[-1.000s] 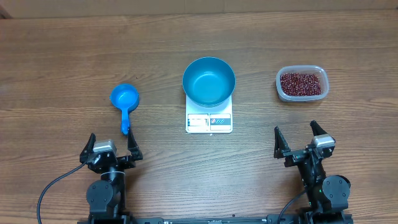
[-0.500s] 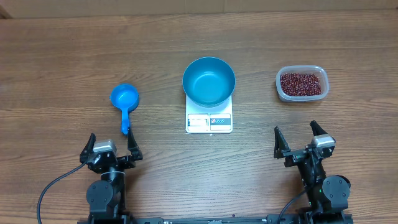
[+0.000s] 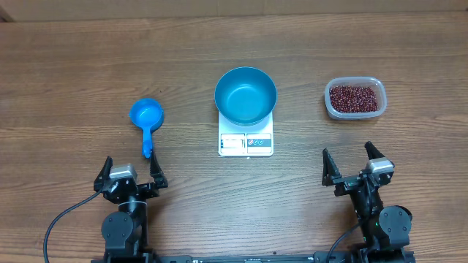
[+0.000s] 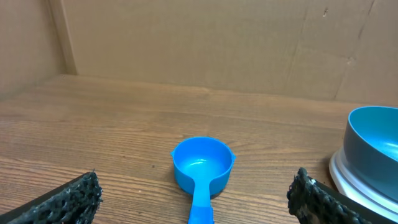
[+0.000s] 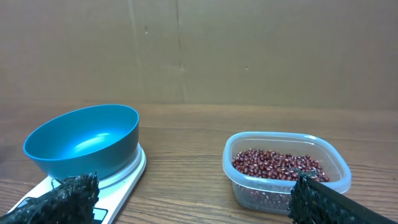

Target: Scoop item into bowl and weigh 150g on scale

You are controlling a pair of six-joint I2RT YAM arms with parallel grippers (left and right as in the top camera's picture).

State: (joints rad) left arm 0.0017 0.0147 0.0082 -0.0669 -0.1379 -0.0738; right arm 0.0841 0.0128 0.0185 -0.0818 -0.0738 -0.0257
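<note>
- L gripper (image 3: pixel 131 162): near edge of table (image 3: pixel 73 66), left side. Jaws spread wide, nothing btwn them.
- R gripper (image 3: pixel 347 152): near edge, right side. Jaws also wide apart, holding nothing.
- Bowl (image 3: pixel 246 95): upright on scale (image 3: pixel 246 143), mid-table, btwn the two arms' lines. It covers most of the platform; only the display strip shows, on the side nearest the arms. Inside shows plain smooth blue.
- Beans (image 3: pixel 355 98): all in a clear tub (image 3: pixel 330 109), right of bowl and well apart from scale, ahead of R gripper. They fill the tub in a loose layer.
- Scoop (image 3: pixel 146 117): flat on table left of scale, apart from it, cup facing up. Handle points back toward L gripper, its end just ahead of that gripper; can't tell if it touches.
- L wrist cam: scoop dead ahead btwn the black fingers (image 4: pixel 62 202), bowl at right edge.
- R wrist cam: tub ahead-right, bowl + scale to the left.
- Cardboard wall (image 4: pixel 217 43) stands behind table.
</note>
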